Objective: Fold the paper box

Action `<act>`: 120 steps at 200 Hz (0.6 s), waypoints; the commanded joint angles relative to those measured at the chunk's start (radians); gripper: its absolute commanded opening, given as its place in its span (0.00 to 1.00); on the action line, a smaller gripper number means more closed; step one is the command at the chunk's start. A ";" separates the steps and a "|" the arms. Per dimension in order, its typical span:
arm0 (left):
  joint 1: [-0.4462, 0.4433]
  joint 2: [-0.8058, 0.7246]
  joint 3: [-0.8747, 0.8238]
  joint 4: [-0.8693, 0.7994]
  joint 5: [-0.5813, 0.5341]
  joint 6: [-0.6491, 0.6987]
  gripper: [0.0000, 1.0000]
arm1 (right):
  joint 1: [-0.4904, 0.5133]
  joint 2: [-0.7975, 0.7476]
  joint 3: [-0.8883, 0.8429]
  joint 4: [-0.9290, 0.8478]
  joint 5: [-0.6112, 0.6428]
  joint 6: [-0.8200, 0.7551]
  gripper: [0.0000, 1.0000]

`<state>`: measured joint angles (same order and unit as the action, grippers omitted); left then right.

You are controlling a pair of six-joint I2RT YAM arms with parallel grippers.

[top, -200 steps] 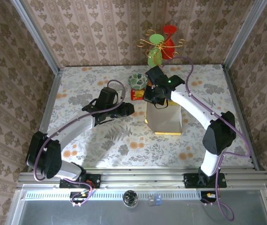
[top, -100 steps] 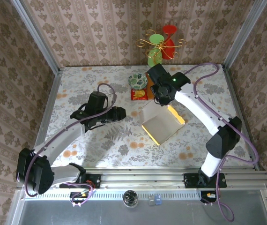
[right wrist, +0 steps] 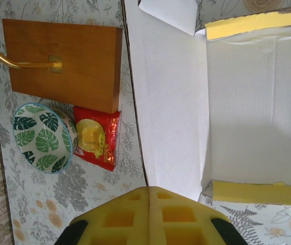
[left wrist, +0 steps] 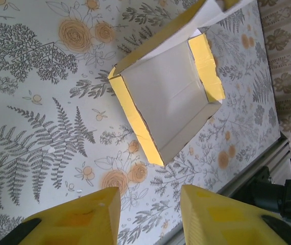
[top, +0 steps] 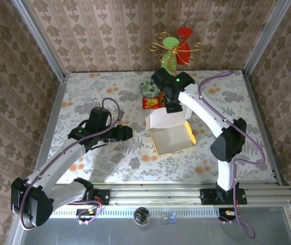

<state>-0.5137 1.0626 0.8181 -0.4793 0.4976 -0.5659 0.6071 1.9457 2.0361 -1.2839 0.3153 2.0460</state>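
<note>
The paper box [top: 172, 139] lies open on the flowered table, white inside with yellow side walls. Its white lid panel [right wrist: 168, 102] stands up at the back. My right gripper [top: 172, 106] is over that panel. In the right wrist view its fingertips [right wrist: 149, 193] are pressed together, and the lid's edge runs into the seam between them. My left gripper [top: 126, 133] hangs left of the box, apart from it. In the left wrist view the box [left wrist: 171, 97] lies beyond the open left gripper [left wrist: 149, 209], which has nothing between its fingers.
Behind the box sit an orange-brown board [right wrist: 64, 61], a small red packet [right wrist: 95, 139] and a leaf-patterned bowl [right wrist: 41, 137]. A green and red ornament [top: 175, 51] stands at the back wall. A metal rail [top: 155, 191] runs along the near edge.
The box has swung round and shifted left under the right gripper, its lid now upright. The left arm has drawn back left and nearer, away from the box.
</note>
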 commanded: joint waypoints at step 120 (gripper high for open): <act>0.018 0.130 0.031 0.055 -0.002 0.119 0.45 | -0.092 -0.250 -0.328 0.508 0.080 -0.393 0.35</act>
<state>-0.5022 1.1484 0.8040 -0.4629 0.5011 -0.5049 0.5716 1.8118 1.8053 -0.9958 0.3672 1.9213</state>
